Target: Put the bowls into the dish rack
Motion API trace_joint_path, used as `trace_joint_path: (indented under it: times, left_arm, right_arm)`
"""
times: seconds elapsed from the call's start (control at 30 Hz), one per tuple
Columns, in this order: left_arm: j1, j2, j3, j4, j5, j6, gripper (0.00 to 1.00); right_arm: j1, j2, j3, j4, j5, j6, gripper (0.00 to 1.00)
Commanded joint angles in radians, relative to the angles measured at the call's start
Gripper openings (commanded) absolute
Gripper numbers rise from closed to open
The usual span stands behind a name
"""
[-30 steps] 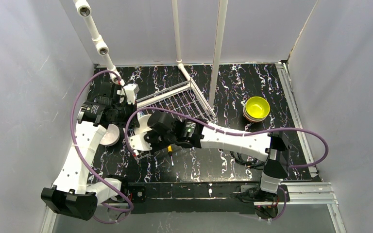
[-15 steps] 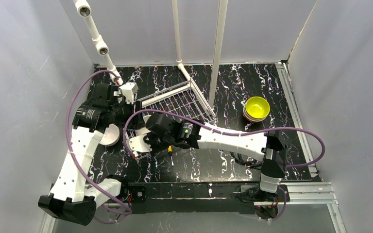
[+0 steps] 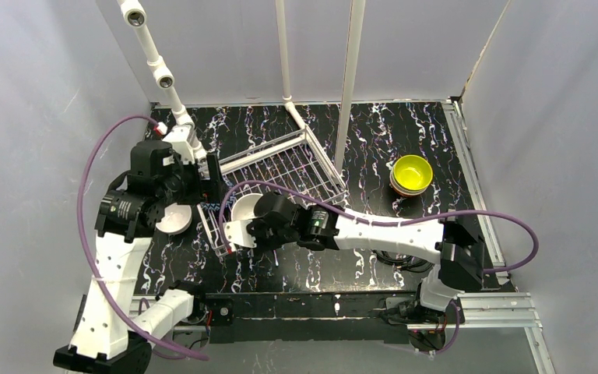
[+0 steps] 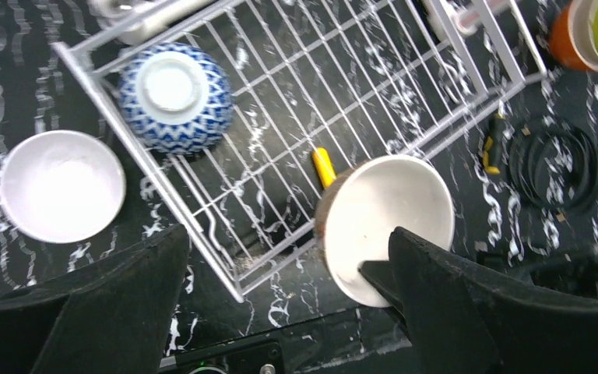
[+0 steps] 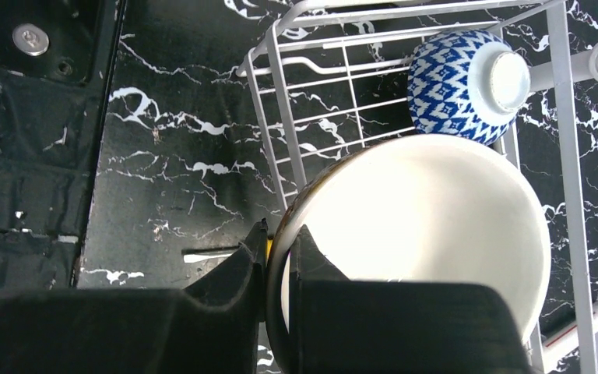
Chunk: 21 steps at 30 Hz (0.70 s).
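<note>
The white wire dish rack (image 3: 284, 164) (image 4: 374, 70) (image 5: 280, 117) lies mid-table. A blue-white patterned bowl (image 4: 175, 93) (image 5: 467, 86) rests upside down in its far-left corner. My left gripper (image 3: 202, 183) (image 4: 288, 304) hangs open above that corner, empty. A white bowl (image 3: 175, 220) (image 4: 62, 185) sits upright on the table just left of the rack. My right gripper (image 3: 247, 222) (image 5: 276, 249) is shut on the rim of a tan bowl with a white inside (image 3: 245, 209) (image 4: 385, 218) (image 5: 436, 226), held tilted over the rack's near edge. A yellow-green bowl (image 3: 411, 171) tops a stack at the right.
White pipe posts (image 3: 350, 70) rise behind the rack and at the far left. A coiled black cable (image 4: 553, 164) and a small yellow-handled tool (image 4: 324, 165) lie on the black marbled table (image 3: 319, 265). Grey walls close in on three sides.
My left gripper has opened wide and drawn back up from the rack. My right gripper has closed on the tan bowl's rim and shifted slightly right with it.
</note>
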Motion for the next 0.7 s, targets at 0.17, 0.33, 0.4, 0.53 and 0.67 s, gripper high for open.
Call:
trace_joint_path:
  times: [0.17, 0.33, 0.4, 0.53, 0.67]
  left_arm:
    - [-0.001, -0.133, 0.008, 0.032, -0.387, -0.138, 0.98]
    - [-0.001, -0.193, -0.012, 0.071, -0.467, -0.154, 0.98]
    - [0.0, -0.211, -0.016, 0.083, -0.483, -0.153, 0.98]
    - [-0.001, -0.218, -0.023, 0.099, -0.447, -0.124, 0.98]
    - [-0.001, -0.202, -0.022, 0.09, -0.439, -0.128, 0.98]
  right_arm:
    - [-0.047, -0.094, -0.05, 0.29, -0.021, 0.135, 0.01]
    - [-0.123, -0.106, -0.086, 0.445, -0.05, 0.3, 0.01]
    - [-0.18, -0.087, -0.059, 0.48, -0.095, 0.466, 0.01]
    - [-0.249, 0.004, 0.063, 0.446, -0.14, 0.73, 0.01]
    - [-0.297, 0.11, 0.171, 0.429, -0.25, 0.986, 0.01]
